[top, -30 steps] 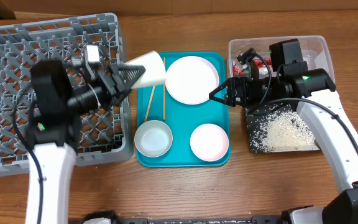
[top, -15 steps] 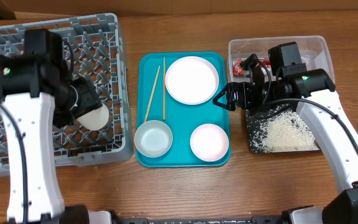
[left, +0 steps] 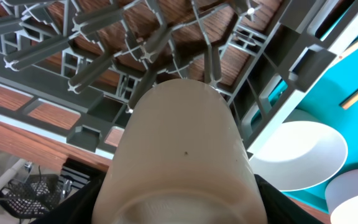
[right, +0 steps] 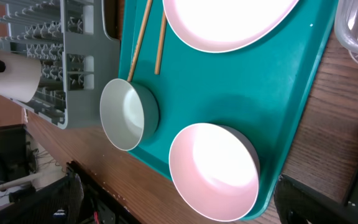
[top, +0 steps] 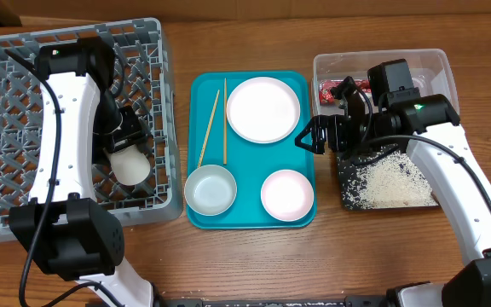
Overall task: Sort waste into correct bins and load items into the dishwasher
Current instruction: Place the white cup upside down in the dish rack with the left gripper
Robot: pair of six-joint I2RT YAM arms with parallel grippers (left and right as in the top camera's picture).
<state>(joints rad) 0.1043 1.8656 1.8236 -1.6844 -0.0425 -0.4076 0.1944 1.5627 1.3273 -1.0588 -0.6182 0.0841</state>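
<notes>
Fingers (left: 272, 205) of your left gripper (top: 124, 149) are clamped on the pale, round small cup (top: 132, 168). It hangs tilted over the large square grey plastic lattice rack (top: 24, 94), near its 4 o'clock corner; you cannot tell whether it touches the grid. Your right gripper (top: 305, 138) is spread wide with nothing between its fingers (right: 58, 202), hovering at the 3 o'clock edge of the rectangular teal tray (top: 250, 175).

Everything sits on a brown wooden table (top: 245, 264). The rack lies just beside the teal tray at 9 o'clock. At 2 o'clock the clear plastic rectangular tub (top: 440, 61) holds the crumpled red-and-white foil wrapper (top: 339, 88). At 4 o'clock the shallow black rectangular tray (top: 348, 200) carries loose white rice grains (top: 390, 179).

On the teal tray, the large pinkish-white plate (top: 263, 109) lies at 1 o'clock, the small pink bowl at 5, the round bowl (top: 210, 189) at 7, and two thin wooden chopsticks (top: 209, 128) at 11. You have bare teal in the middle and a bare strip of wood along the table's 6 o'clock edge.

The left wrist view shows the cup close against the lattice, with wood showing through. The right wrist view shows the table edge and dark clutter below it. The overhead view shows the rice and the wrapper.
</notes>
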